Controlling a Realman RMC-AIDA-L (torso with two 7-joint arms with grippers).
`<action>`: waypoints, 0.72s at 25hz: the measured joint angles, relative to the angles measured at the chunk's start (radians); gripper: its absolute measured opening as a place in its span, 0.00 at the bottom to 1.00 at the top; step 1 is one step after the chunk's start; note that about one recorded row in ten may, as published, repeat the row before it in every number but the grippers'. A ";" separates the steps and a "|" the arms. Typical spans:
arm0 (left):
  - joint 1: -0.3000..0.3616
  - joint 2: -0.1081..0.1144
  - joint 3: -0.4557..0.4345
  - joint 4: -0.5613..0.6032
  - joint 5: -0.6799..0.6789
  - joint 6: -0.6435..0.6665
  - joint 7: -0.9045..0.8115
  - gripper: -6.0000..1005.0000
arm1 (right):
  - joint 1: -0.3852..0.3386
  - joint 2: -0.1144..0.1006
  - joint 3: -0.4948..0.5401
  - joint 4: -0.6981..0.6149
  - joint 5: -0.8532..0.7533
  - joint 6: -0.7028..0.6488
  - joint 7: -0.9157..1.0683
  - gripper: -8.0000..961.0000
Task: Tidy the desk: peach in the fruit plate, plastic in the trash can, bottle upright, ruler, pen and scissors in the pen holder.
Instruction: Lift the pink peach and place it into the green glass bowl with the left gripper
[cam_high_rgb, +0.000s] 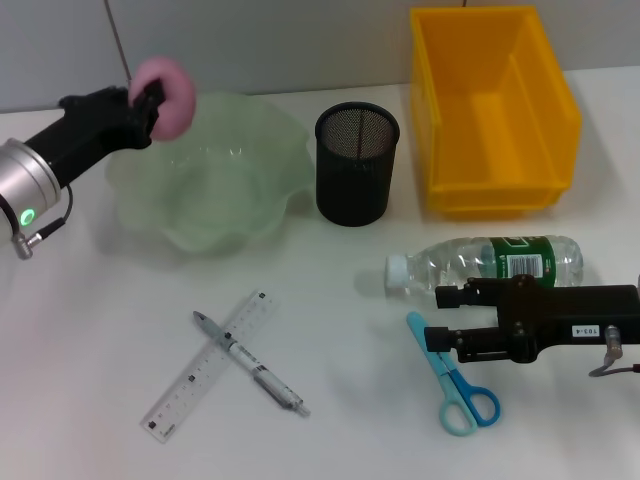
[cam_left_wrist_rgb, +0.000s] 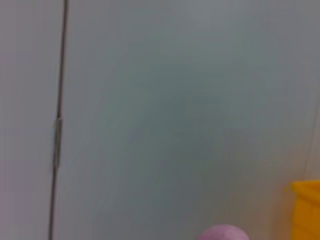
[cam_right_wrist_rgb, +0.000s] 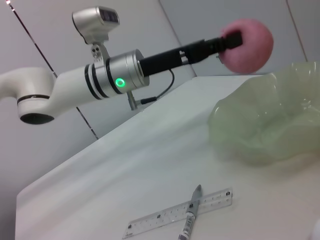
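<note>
Now | left tool (cam_high_rgb: 150, 105) grips peach (cam_high_rgb: 170, 95) | fingers mostly hidden, probably clamped

Pink peach (cam_high_rgb: 170, 95); pale green translucent fruit plate (cam_high_rgb: 215, 225); black wire-mesh pen holder (cam_high_rgb: 356, 170); bright yellow trash can (cam_high_rgb: 490, 205); clear bottle (cam_high_rgb: 490, 262) with white cap and dark green label; light blue scissors (cam_high_rgb: 455, 385); clear, black-marked ruler (cam_high_rgb: 195, 385); grey pen (cam_high_rgb: 252, 365); white bench (cam_high_rgb: 90, 350).
</note>
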 joint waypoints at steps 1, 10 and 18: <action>0.000 0.000 0.000 0.000 0.000 0.000 0.000 0.17 | 0.000 0.000 0.000 0.000 0.000 0.000 0.000 0.82; -0.011 -0.003 0.080 -0.098 -0.094 -0.044 0.242 0.09 | 0.000 0.002 -0.001 0.001 0.000 0.003 -0.001 0.82; -0.008 -0.003 0.121 -0.093 -0.098 -0.033 0.250 0.09 | 0.000 0.002 -0.001 0.002 0.000 0.004 -0.002 0.82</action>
